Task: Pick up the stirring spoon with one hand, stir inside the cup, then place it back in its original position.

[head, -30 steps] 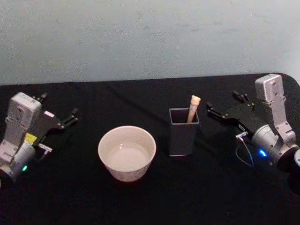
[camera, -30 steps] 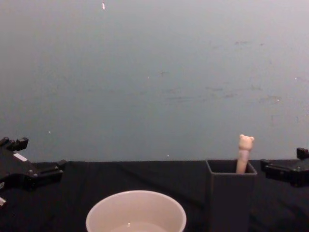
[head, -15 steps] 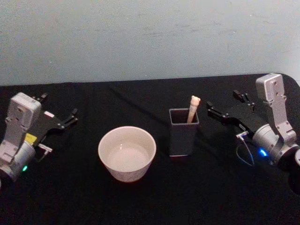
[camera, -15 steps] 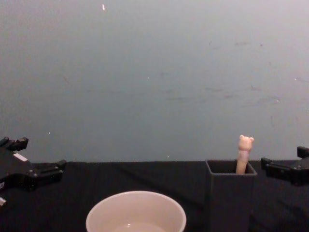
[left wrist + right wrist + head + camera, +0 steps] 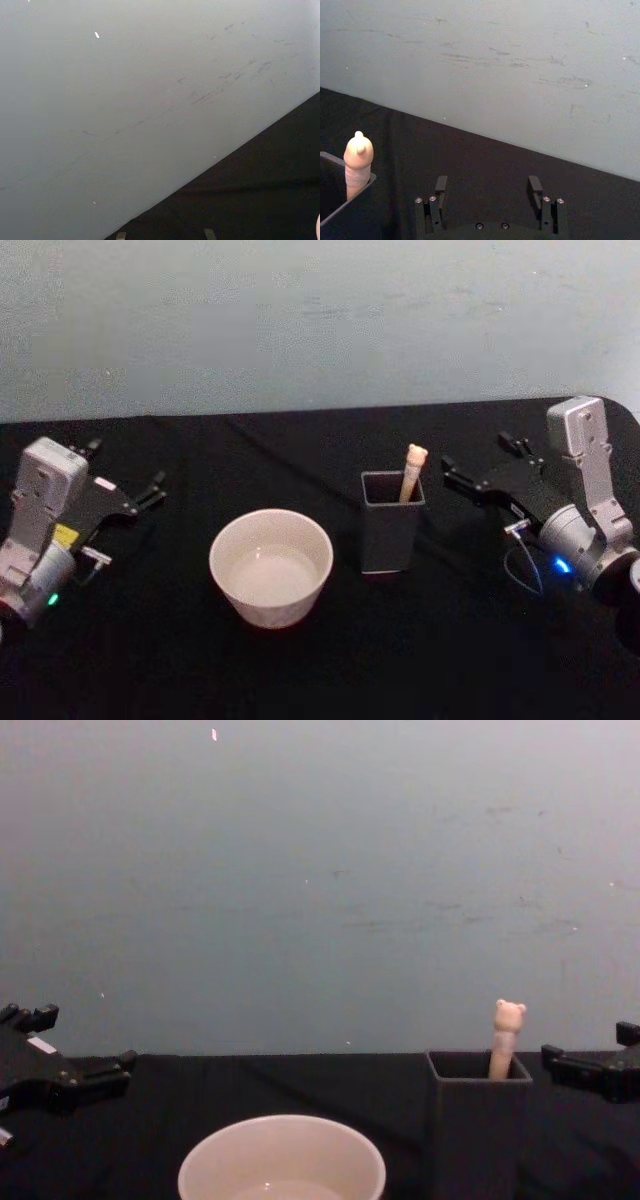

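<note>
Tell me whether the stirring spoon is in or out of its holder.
In. The stirring spoon stands in the dark holder, bear-head handle poking above the rim.

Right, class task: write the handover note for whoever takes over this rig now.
Right claw: open, empty, beside the holder, fingers toward it.
Left claw: open, empty, parked at the table's left.
Stirring spoon: upright in the holder, bear head above the rim.
Cup: left of the holder.
Done: nothing yet.
Left: grasp spoon, stir in cup, return it to the holder.

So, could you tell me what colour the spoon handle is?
Cream-beige; the spoon handle shows best in the chest view.
</note>
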Tool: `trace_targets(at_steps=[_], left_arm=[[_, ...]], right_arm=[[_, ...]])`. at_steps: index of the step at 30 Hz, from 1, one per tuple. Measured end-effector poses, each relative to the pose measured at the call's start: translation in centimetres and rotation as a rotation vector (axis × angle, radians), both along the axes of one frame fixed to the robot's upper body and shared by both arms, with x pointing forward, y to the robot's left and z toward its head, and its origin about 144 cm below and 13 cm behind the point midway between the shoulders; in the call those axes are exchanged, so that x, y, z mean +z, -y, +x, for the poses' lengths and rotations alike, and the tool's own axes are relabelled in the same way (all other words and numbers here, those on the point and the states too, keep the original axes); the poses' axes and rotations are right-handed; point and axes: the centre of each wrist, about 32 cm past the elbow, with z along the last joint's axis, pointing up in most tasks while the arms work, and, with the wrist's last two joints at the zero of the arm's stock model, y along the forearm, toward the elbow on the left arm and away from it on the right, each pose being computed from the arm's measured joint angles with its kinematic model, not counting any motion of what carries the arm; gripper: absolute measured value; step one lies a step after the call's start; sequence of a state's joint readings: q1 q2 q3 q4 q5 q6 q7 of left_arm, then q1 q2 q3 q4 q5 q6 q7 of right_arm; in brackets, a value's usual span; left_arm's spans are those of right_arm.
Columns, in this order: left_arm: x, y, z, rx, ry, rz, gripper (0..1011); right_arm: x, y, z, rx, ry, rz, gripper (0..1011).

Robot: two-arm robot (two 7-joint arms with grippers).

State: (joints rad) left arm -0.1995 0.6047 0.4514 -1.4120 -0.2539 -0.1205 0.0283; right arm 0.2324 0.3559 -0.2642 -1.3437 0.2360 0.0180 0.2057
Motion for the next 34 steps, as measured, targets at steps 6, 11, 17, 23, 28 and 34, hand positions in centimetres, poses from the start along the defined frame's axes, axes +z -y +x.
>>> trace_targets(at_steps=[6,11,17,23,28,34], left_arm=[[0.0,0.0,0.0,0.0,0.0,0.0,1002],[0.0,0.0,0.0,0.0,0.0,0.0,1001],[0.0,0.0,0.0,0.0,0.0,0.0,1001],[0.0,0.0,0.0,0.0,0.0,0.0,1001],[0.0,0.0,0.0,0.0,0.0,0.0,1001],[0.0,0.0,0.0,0.0,0.0,0.0,1001]], right_arm=[[0.02,-0.01,0.0,0.0,0.001,0.001,1003],[0.01,-0.01,0.0,0.0,0.0,0.001,1002],[0.02,-0.01,0.0,0.0,0.0,0.001,1003],[0.02,-0.01,0.0,0.0,0.0,0.001,1003],[0.01,-0.01,0.0,0.0,0.0,0.001,1002],[0.01,-0.01,0.0,0.0,0.0,0.001,1003]])
